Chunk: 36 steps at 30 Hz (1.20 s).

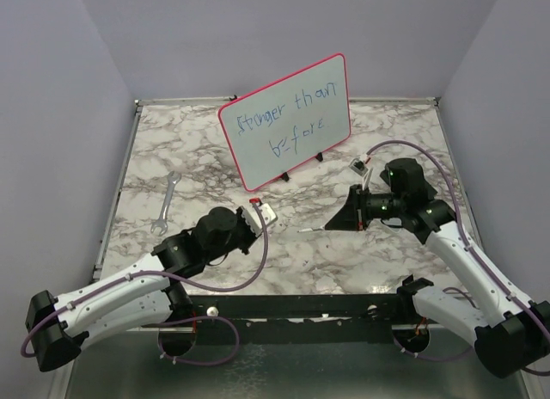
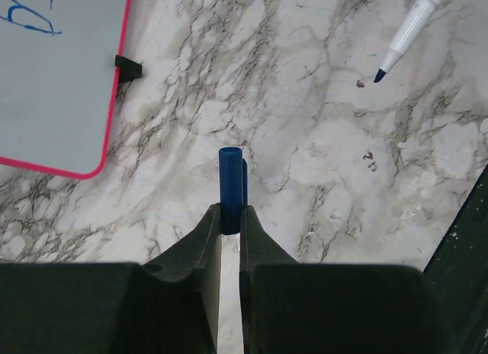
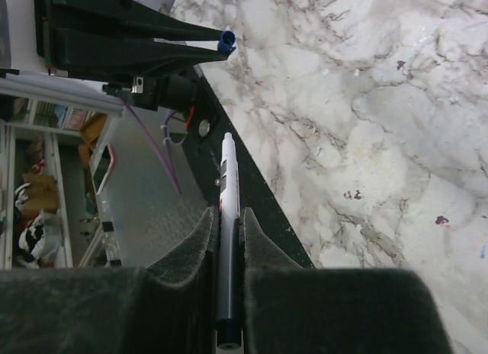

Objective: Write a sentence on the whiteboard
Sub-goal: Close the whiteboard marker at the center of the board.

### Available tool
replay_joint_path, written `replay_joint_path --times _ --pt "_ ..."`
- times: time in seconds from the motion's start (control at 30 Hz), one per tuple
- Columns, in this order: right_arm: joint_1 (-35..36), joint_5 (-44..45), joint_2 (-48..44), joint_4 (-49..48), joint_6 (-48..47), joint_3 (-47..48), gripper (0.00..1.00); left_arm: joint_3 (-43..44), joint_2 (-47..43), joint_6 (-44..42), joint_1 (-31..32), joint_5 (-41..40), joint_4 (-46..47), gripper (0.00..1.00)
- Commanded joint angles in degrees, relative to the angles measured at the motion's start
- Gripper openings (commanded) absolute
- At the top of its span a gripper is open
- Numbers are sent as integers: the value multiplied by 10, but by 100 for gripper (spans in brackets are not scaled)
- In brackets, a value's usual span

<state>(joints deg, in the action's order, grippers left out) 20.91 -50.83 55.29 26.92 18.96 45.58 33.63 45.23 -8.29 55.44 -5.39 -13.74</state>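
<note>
A marble-patterned table seen from above, with two robot arms reaching in from its near edge. At far left a silver wrench lies flat on the table, well apart from everything else. Just right of it, the left gripper hovers well above the marble with its fingers pressed together on a short blue marker cap, which sticks out forward between the fingertips. Beyond it, toward the middle of the far side, the whiteboard stands propped on two small black feet, its pink-red frame tilted so the right end sits higher in the overhead view. The sentence is on the board in thin blue handwriting, two rows reading "Stronger than" and "before". To the right, in front of the board and apart from it, the right gripper points toward the left arm, its fingers pinched on a white marker whose uncapped blue tip faces the cap in the other gripper. The tip and the cap are near each other but not touching
</note>
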Motion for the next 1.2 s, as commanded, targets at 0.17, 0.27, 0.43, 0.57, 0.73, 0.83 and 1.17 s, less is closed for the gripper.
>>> replay_joint_path --times 0.17,0.27,0.43,0.57,0.73,0.83,1.17 --pt "-2 -108 24 52 -15 24 1 -12 -16 -7 32 89 22 0" --pt "-2 -107 38 67 -30 40 1 -11 -11 -8 45 92 23 0" --pt "-2 -111 54 89 -48 54 1 -13 -10 -8 68 91 17 0" --pt "-2 -108 68 103 -61 61 1 -13 -8 -10 77 106 16 0" --pt "-2 -100 80 108 -65 63 1 -7 5 -12 88 113 16 0" --pt "-2 -100 85 105 -64 64 1 -6 11 -12 92 116 17 0" --pt "0 -97 100 110 -70 71 1 -4 21 -14 97 113 17 0"
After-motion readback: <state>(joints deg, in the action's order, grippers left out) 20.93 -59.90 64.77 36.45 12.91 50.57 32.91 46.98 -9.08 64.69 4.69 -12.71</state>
